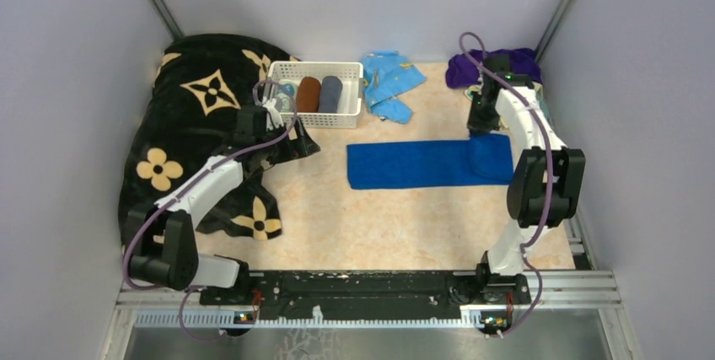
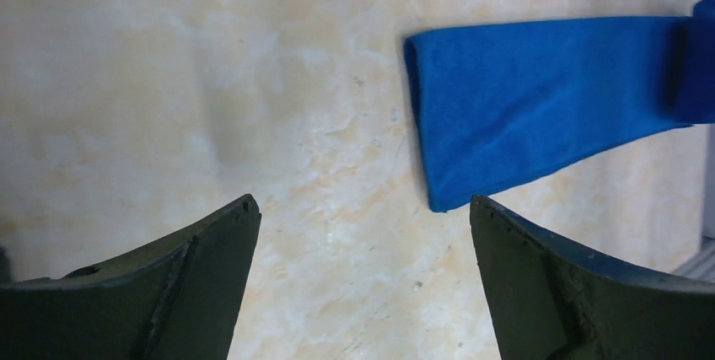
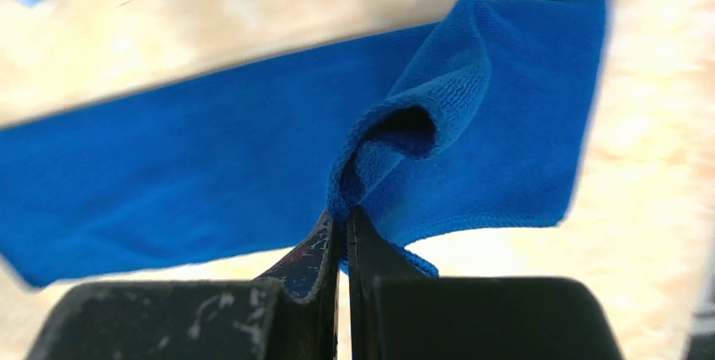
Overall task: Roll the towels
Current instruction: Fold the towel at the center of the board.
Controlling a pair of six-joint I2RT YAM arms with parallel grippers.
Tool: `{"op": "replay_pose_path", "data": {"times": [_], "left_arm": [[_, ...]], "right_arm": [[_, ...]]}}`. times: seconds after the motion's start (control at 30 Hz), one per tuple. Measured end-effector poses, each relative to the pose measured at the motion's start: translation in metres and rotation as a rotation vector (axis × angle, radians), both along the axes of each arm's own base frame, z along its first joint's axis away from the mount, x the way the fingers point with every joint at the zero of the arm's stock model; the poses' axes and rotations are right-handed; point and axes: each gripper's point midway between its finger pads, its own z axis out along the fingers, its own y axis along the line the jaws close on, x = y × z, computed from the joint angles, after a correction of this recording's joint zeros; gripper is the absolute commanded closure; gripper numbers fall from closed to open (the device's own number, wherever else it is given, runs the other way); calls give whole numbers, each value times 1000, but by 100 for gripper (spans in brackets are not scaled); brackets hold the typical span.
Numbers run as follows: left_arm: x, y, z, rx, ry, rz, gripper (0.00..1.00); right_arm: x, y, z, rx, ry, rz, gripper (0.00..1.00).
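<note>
Pinching blue towel point(image 1: 413, 164) corner, right claw point(image 3: 344, 217); left claw point(image 2: 362, 201) wide, beside basket point(image 1: 325, 118), blanket point(image 1: 202, 124).

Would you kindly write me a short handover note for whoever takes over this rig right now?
Left hand: open, empty, over the table, left of the blue towel.
Right hand: shut on the blue towel's right end, which is lifted and folded back over the flat strip.
Purple towel: bunched in the far right corner.
Done: first turn of the blue towel begun; a brown roll and a dark roll sit in the white basket.
Left: finish rolling the blue towel, then roll the purple one.
</note>
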Motion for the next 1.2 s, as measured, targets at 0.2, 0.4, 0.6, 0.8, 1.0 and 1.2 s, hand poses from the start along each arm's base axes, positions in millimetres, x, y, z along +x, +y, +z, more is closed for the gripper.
{"op": "replay_pose_path", "data": {"times": [0.2, 0.4, 0.6, 0.8, 1.0, 1.2], "left_arm": [[0, -32, -12, -112, 66, -32, 2], [-2, -57, -29, -166, 130, -58, 5], [-4, -71, -50, -201, 197, -61, 10], [-8, -82, -68, -217, 258, -61, 13], [-12, -91, -76, -229, 291, -67, 18], [-13, -96, -79, -238, 301, -68, 25]], "right_arm": [[-3, 93, 4, 165, -14, 181, 100], [-17, 168, -4, 262, 19, 316, 100], [-29, 227, -27, 305, 110, 402, 100], [-26, 263, -20, 329, 99, 435, 100], [-28, 277, -13, 354, 92, 420, 100], [-34, 287, -25, 364, 131, 405, 100]]}}
